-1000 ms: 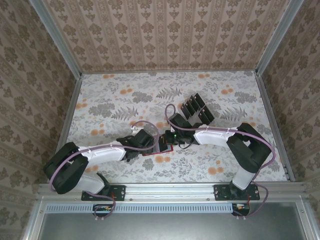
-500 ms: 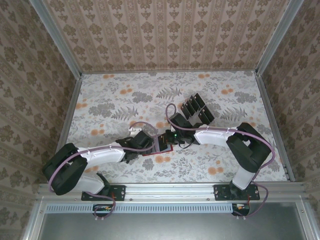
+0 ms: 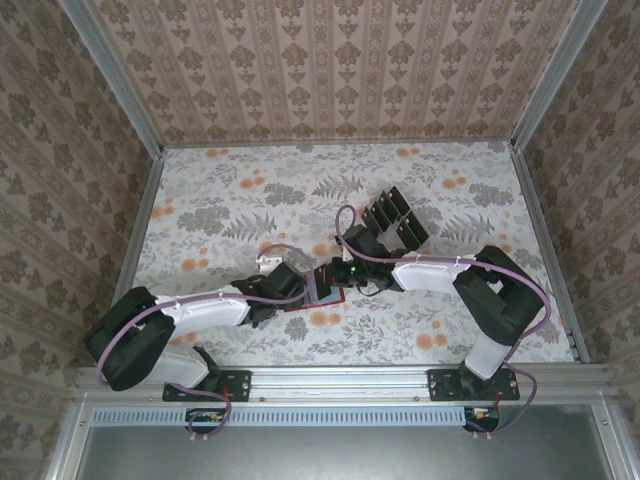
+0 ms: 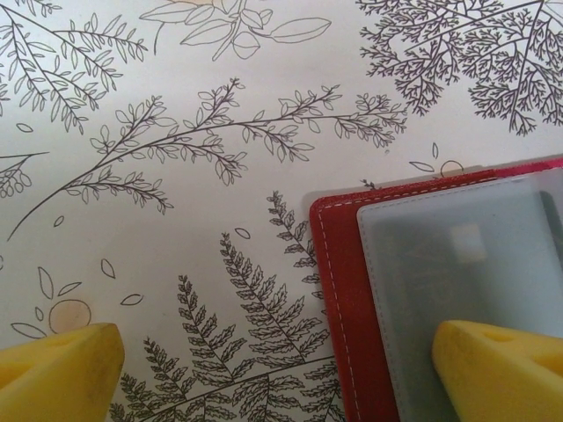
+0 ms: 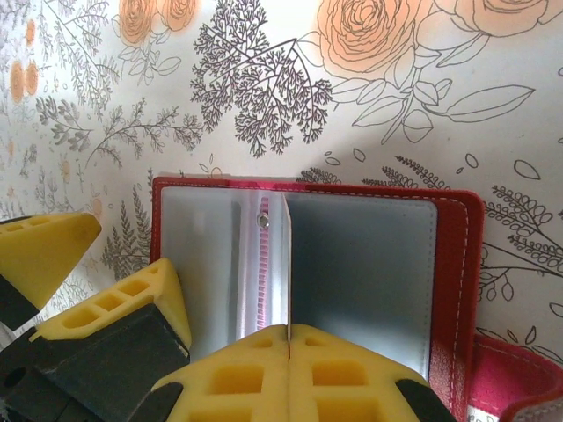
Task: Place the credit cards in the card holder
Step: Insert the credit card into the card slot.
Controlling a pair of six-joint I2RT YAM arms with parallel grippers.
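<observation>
Standing by the table: the small red leather-like folding wallet (image 5: 361,264) lies open and flat on the floral-print tabletop (image 3: 230,200), near the front edge, btwn the two arms.

The left gripper (image 4: 277,360) is spread wide. One yellow finger (image 4: 493,369) presses on the frosted grey pocket at the wallet's corner and the other sits off it on the table, so it looks to be pinning the wallet, not grasping it.

The right gripper (image 5: 288,347) is clenched on a thin black card. It holds the card up on edge, w/ flat pockets showing either side.

The small black rectangular plastic cards (image 3: 395,218) stand slanted in a cluster well apart from the wallet, farther back and to the right. The right gripper carries one.

Progress, as I judge it: the wallet is opened and steadied, but most or all of the loading is left to do. In the left wrist view a faint darker shape w/ a pale patch shows through the frosted pocket. Poss. a card already in, can't tell.

Writing: none legible. No brand or label visible on the wallet, and any markings on the cards are too small to read.
</observation>
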